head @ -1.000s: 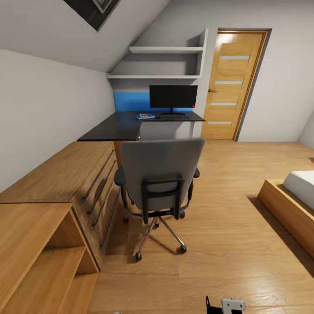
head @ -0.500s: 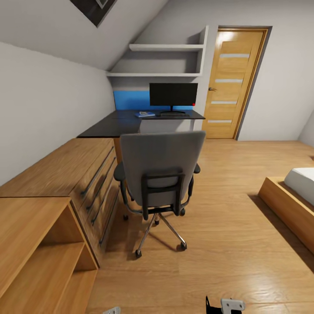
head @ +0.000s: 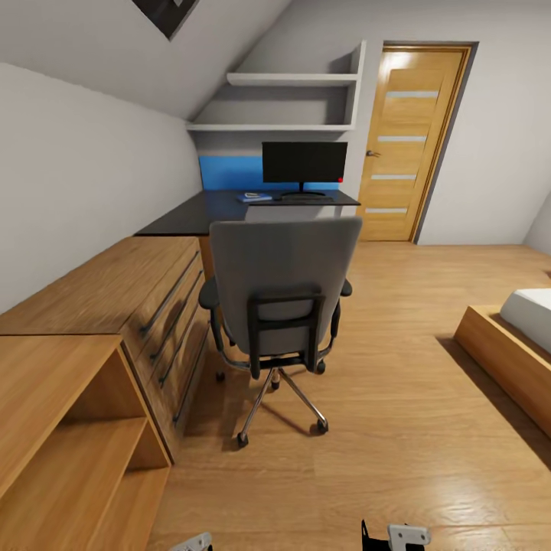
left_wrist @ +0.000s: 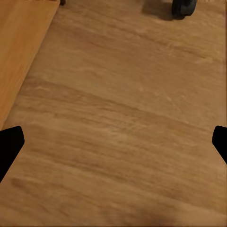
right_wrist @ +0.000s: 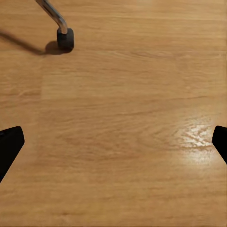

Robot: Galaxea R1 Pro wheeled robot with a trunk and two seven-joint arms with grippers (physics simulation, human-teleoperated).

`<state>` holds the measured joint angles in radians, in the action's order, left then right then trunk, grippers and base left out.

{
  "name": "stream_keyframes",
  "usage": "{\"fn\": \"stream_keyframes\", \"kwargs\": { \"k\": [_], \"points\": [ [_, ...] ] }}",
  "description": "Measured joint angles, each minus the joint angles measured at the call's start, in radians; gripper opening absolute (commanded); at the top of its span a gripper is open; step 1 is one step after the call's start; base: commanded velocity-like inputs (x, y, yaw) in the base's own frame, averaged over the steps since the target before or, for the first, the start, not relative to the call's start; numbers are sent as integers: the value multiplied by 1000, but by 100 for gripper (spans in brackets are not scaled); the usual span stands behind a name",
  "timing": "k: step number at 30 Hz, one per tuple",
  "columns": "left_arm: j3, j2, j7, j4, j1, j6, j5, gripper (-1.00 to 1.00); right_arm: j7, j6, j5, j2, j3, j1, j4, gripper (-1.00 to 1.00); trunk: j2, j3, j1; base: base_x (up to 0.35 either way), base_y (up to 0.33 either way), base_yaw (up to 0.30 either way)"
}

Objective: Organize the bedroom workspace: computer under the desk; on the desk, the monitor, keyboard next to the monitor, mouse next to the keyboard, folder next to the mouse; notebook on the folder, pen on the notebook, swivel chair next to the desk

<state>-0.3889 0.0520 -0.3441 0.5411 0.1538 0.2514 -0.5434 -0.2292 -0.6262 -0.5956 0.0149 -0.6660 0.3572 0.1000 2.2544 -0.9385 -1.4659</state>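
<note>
Home bedroom with a work corner under a sloped ceiling. Bed on a wooden platform at 3 o'clock, wooden drawers at 9, black desk with monitor at 12, grey chair in front, door at 1, wood floor.

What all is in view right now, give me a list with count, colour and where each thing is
swivel chair: one, grey, centre, back toward camera
desk: one, black top, far left corner
monitor: one, black, on desk
keyboard: one, dark, in front of monitor
folder: one, blue, on desk left of keyboard
chest of drawers: one, light wood, left wall
open shelf unit: one, light wood, near left
wall shelves: two, white, above desk
door: one, wooden, far right
bed: one, wood frame, right edge
left tool: one, black fingertips, open over floor
right tool: one, black fingertips, open over floor
</note>
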Motion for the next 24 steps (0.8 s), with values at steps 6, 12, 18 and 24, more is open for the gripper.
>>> {"fn": "stream_keyframes", "kwargs": {
  "k": [6,12,18,24],
  "points": [
    [-3,1,0,17,0,-1,0,100,0,1,0,1,0,0,0,100,42,-19,-23,0,0,0],
    [-4,2,4,16,0,0,1,100,0,-1,1,1,0,0,1,100,84,-38,-46,0,0,0],
    [-5,3,3,16,0,0,2,100,0,-1,0,1,1,0,0,100,91,-41,-50,0,0,0],
    [-5,3,3,16,0,0,2,100,0,-1,-1,3,3,0,0,100,91,-41,-50,0,0,0]
  ]
}}
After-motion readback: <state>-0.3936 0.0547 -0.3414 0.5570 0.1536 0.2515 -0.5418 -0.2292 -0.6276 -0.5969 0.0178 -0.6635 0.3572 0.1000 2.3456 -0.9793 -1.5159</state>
